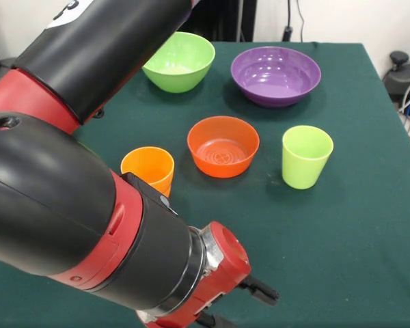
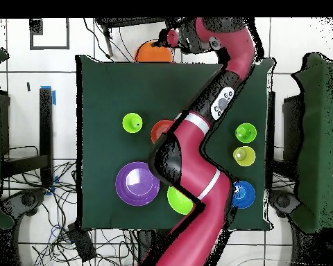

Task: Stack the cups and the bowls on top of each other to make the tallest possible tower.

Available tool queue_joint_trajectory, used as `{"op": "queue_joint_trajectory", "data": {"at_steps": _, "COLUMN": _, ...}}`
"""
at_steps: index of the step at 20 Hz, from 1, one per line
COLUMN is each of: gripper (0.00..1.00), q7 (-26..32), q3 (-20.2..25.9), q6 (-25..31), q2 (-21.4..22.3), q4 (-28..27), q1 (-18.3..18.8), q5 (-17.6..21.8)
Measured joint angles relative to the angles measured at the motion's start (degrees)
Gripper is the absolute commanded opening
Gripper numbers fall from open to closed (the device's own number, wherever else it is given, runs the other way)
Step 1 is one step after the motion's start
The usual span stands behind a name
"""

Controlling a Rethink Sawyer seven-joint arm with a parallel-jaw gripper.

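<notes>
Gripper [image 2: 171,36]: reached out over the table [image 2: 103,90] edge farthest from the base; it is open and holding nothing.
Round orange stool-like seat: beyond that same edge; contact with the gripper cannot be confirmed. Whether it has any part in the tower cannot be told.
Orange cup [image 1: 148,167]: nearest loose item behind the gripper, upright, beside the arm's forearm.
Red-orange bowl [image 1: 223,145]: next to the orange cup, upright and empty.
Lime cup [image 1: 307,156]: beside the red-orange bowl, upright, standing alone.
Green bowl [image 1: 180,61]: well apart from the gripper, toward the base, partly under the arm.
Purple bowl [image 1: 276,75]: beside the green bowl, equally far off.
Green cup [image 2: 245,131], yellow cup [image 2: 243,156], blue bowl [image 2: 242,194]: in a row on the arm's other side, well apart from the gripper.
Progress: no tower stands; nearly every piece sits separate, so stacking appears barely begun.
</notes>
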State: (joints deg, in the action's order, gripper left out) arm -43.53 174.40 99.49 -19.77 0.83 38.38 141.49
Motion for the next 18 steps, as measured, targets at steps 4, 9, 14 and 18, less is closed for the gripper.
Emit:
{"op": "queue_joint_trajectory", "data": {"at_steps": 4, "gripper": 1.00, "q7": 0.00, "q3": -0.02, "q6": -0.12, "q2": 0.00, "q4": 0.00, "q1": 0.00, "q5": 0.18}}
{"op": "queue_joint_trajectory", "data": {"at_steps": 9, "gripper": 1.00, "q7": 0.00, "q3": -0.02, "q6": -1.06, "q2": 0.01, "q4": 0.06, "q1": 0.00, "q5": 0.45}}
{"op": "queue_joint_trajectory", "data": {"at_steps": 14, "gripper": 1.00, "q7": 0.00, "q3": -0.06, "q6": -3.48, "q2": 0.02, "q4": 0.14, "q1": 0.00, "q5": 0.46}}
{"op": "queue_joint_trajectory", "data": {"at_steps": 18, "gripper": 1.00, "q7": 0.00, "q3": -0.08, "q6": -5.15, "q2": 0.05, "q4": 0.19, "q1": -0.02, "q5": 0.46}}
